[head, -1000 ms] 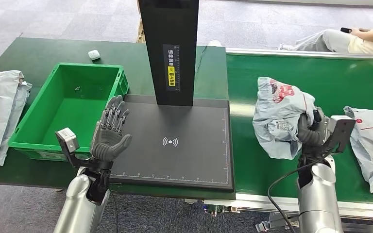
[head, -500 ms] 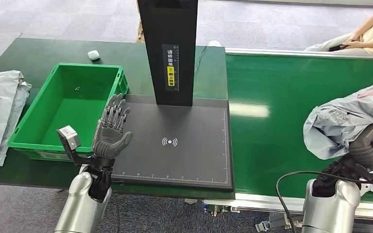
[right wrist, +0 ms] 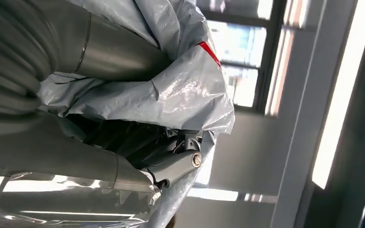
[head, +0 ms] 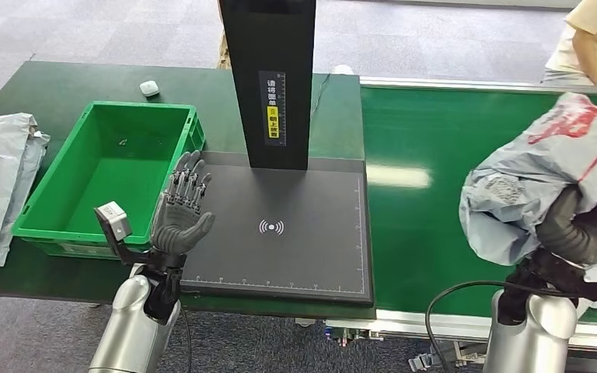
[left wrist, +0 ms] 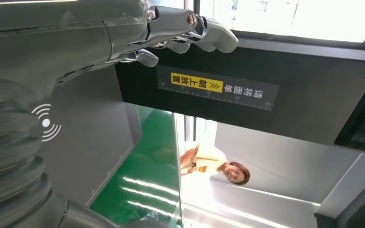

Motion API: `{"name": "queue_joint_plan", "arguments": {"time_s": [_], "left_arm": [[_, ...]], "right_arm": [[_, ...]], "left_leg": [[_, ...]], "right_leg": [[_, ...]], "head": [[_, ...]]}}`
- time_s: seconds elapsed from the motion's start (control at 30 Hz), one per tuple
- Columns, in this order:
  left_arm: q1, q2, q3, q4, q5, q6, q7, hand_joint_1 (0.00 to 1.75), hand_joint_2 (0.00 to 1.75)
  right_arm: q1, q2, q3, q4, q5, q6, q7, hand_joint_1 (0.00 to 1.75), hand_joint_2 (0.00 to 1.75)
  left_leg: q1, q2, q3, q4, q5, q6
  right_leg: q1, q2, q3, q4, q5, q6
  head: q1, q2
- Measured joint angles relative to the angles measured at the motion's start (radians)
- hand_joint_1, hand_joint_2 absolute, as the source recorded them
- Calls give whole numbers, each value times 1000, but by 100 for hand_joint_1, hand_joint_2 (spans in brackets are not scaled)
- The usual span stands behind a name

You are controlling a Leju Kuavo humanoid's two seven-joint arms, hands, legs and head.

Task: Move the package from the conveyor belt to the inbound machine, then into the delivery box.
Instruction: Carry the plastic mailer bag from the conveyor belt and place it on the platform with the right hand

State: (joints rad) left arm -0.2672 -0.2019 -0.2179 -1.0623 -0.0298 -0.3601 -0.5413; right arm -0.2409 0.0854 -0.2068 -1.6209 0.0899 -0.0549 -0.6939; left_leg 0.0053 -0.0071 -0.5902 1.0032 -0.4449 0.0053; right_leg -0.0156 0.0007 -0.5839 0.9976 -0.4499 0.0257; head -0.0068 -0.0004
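The robot's right hand (head: 583, 233) grips a crumpled grey poly mailer package (head: 536, 179), lifted above the green conveyor belt (head: 427, 148), right of the black inbound scanner pad (head: 280, 249). The left hand (head: 183, 214) hovers empty with fingers apart. The bag looks soft, light and slippery, so a bunched fold is likely the surest hold.

A crumpled grey plastic package (head: 528, 183) printed with red markings is seen at the right of the frame, above a glossy green conveyor belt (head: 427, 225). A bright green plastic crate (head: 54, 214) is set at the left on a dark green worktop (head: 47, 85). At centre, a matt black scanner pad (head: 311, 249) is marked with a white wave symbol and a white ruler scale, and its black upright column (head: 272, 47) bears a yellow and white label.
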Motion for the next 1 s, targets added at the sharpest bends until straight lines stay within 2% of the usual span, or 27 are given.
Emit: {"name": "queue_joint_plan", "arguments": {"time_s": [0.1, 0.2, 0.3, 0.47, 0.6, 0.73, 0.87, 1.0], "left_arm": [[-5, 3, -7, 7, 0, -15, -10, 0, 175], [-18, 5, -12, 16, -2, -25, -16, 0, 175], [-27, 7, -14, 24, -5, -30, -16, 0, 175], [-32, 10, -16, 31, -10, -34, -12, 0, 175], [-29, 12, -15, 31, -15, -34, -1, 0, 175], [-29, 13, -15, 31, -18, -34, 2, 0, 175], [-22, 13, -15, 28, -21, -31, 11, 0, 175], [2, 13, -13, 8, -23, -24, 30, 0, 175]], "right_arm": [[3, -49, 148, 22, 205, 79, 10, 175, 175], [2, -93, 309, 69, 413, 145, 60, 175, 175], [0, -124, 435, 117, 496, 174, 108, 175, 175], [-21, -171, 571, 199, 590, 215, 186, 175, 175], [-35, -196, 640, 264, 626, 234, 222, 175, 175], [-47, -212, 673, 301, 632, 239, 233, 175, 175], [-65, -233, 705, 337, 652, 262, 279, 175, 175], [-70, -246, 719, 369, 689, 186, 323, 175, 175]], "left_leg": [[0, 0, 0, 0, 0, 0], [1, 0, 0, 0, 0, 0], [1, -1, 0, 0, 1, 0], [1, -1, -1, 0, 0, 0], [0, -2, -2, 0, 0, 0], [0, -1, -1, 0, 0, 0], [0, -1, 0, 0, 0, 0], [0, -1, 0, 0, 0, 0]], "right_leg": [[0, 0, 0, 0, 0, 0], [1, -1, 0, 0, 0, 0], [1, -1, 0, 0, 0, 0], [0, -1, 0, 0, 0, 0], [0, -2, 0, 0, -1, 0], [0, -2, 0, 0, 0, 0], [0, -2, 0, 0, 0, 0], [0, -2, 0, 0, 0, 0]], "head": [[0, 0], [0, 0], [0, 0], [0, 0], [0, 0], [0, 0], [0, 0], [0, 0]]}}
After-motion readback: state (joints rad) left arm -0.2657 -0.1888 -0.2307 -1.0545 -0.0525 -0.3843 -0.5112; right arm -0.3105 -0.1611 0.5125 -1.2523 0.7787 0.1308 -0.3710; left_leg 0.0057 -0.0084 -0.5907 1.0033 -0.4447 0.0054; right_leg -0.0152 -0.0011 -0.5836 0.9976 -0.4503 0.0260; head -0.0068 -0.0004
